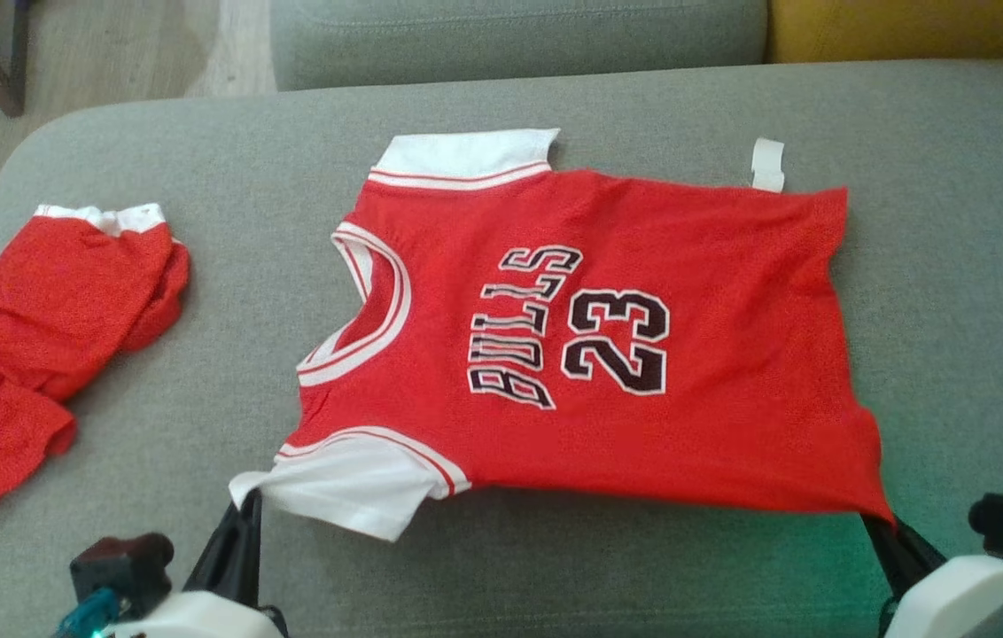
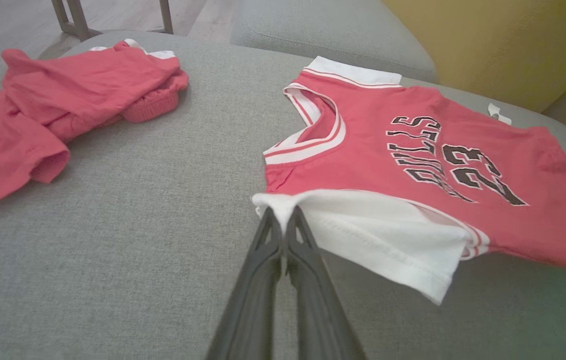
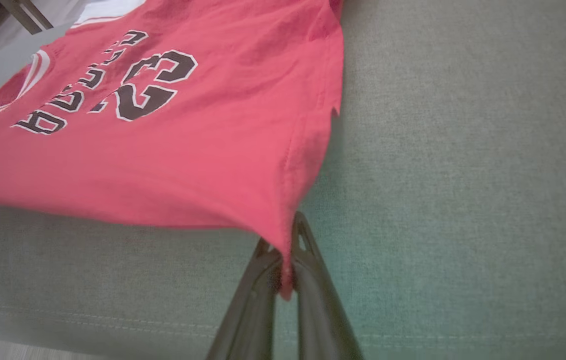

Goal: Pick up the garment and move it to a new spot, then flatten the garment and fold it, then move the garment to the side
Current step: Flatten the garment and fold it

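Garment [image 1: 643, 443] is a red Bulls 23 jersey with white sleeves. It's spread mostly flat in the middle of the grey couch cushion [image 1: 953, 310], neck to the left, hem to the right, print facing up. Both claws have it by the near edge. The left claw [image 1: 249, 509] is pinched tight on the tip of the near white sleeve [image 1: 351, 487], the right claw [image 1: 881, 530] is clamped on the near right hem corner, and the edge between them looks lifted a little off the cushion. Handling-wise I'd say it's thin, light, floppy knit with no stiffness, so it'll sag wherever it isn't held. A 2-corner hold like this is probably the way to keep it from bunching. The sleeve tip seems the weaker hold, just a small bit of fabric in there, so it could slip if pulled hard. Nothing fragile. Another red piece [image 1: 50, 337] sits crumpled at the left, well apart, and a little white tag [image 1: 767, 164] sticks out at the far edge.
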{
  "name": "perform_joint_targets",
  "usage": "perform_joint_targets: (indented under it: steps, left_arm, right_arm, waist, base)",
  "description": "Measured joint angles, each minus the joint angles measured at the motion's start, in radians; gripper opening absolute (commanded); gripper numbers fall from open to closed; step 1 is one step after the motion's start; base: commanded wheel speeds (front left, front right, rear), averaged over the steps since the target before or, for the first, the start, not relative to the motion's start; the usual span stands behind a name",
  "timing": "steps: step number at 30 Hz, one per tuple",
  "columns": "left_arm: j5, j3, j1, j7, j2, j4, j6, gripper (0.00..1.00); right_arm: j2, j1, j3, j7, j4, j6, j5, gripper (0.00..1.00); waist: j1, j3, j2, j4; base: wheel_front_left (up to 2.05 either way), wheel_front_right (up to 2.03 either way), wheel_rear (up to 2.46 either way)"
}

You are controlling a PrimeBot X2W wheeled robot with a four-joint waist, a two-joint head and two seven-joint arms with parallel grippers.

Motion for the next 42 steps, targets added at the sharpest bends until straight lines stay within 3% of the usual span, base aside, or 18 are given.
perform_joint_targets:
  steps: [8, 14, 22, 30, 31, 32, 33, 37, 42]
  left_arm:
    - [-0.001, -0.011, -0.014, 0.039, 0.016, -0.017, -0.002, 0.0]
    - [-0.036, -0.01, -0.163, 0.039, 0.021, 0.05, -0.035, 0.0]
    - [-0.062, -0.012, -0.453, 0.041, 0.021, 0.253, -0.082, 0.0]
    - [-0.072, -0.027, -0.62, 0.033, 0.017, 0.467, -0.127, 0.0]
    - [-0.072, -0.032, -0.635, 0.027, 0.016, 0.49, -0.13, 0.45]
    - [-0.072, -0.037, -0.649, 0.024, 0.015, 0.511, -0.135, 1.0]
    - [-0.072, -0.043, -0.66, 0.012, 0.012, 0.529, -0.135, 1.0]
    - [-0.065, -0.046, -0.676, -0.071, -0.001, 0.559, -0.132, 1.0]
    - [0.016, -0.048, -0.665, -0.252, -0.004, 0.528, -0.067, 1.0]
  right_arm:
    - [0.021, 0.002, -0.017, 0.087, -0.022, 0.0, -0.01, 0.0]
    - [0.022, -0.076, -0.017, 0.132, 0.055, 0.0, 0.017, 0.0]
    - [-0.012, -0.307, 0.01, 0.115, 0.158, 0.0, 0.037, 0.0]
    - [-0.038, -0.433, 0.059, 0.026, 0.281, 0.0, 0.062, 0.0]
    - [-0.04, -0.443, 0.063, 0.004, 0.289, 0.0, 0.063, 0.0]
    - [-0.041, -0.455, 0.068, -0.012, 0.3, 0.0, 0.064, 0.49]
    - [-0.041, -0.464, 0.072, -0.034, 0.304, 0.0, 0.067, 1.0]
    - [-0.043, -0.488, 0.073, -0.153, 0.312, 0.0, 0.058, 1.0]
    - [-0.04, -0.481, 0.065, -0.334, 0.284, 0.0, -0.005, 1.0]
  waist:
    - [0.0, 0.0, 0.0, -0.005]
    - [0.0, 0.031, 0.0, -0.018]
    - [0.0, 0.119, 0.0, -0.037]
    - [0.0, 0.187, 0.0, -0.057]
    - [0.0, 0.192, 0.0, -0.057]
    - [0.0, 0.198, 0.0, -0.058]
    - [0.0, 0.202, -0.0001, -0.059]
    - [0.0, 0.215, -0.0001, -0.059]
    - [0.0, 0.217, 0.0, -0.055]
  base:
    - [0.0, 0.0, 0.0]
    - [0.0, 0.0, 0.0]
    - [0.0, 0.0, 0.0]
    - [0.0, 0.0, 0.0]
    - [0.0, 0.0, 0.0]
    - [0.0, 0.0, 0.0]
    - [0.0, 0.0, 0.0]
    - [0.0, 0.0, 0.0]
    - [0.0, 0.0, 0.0]
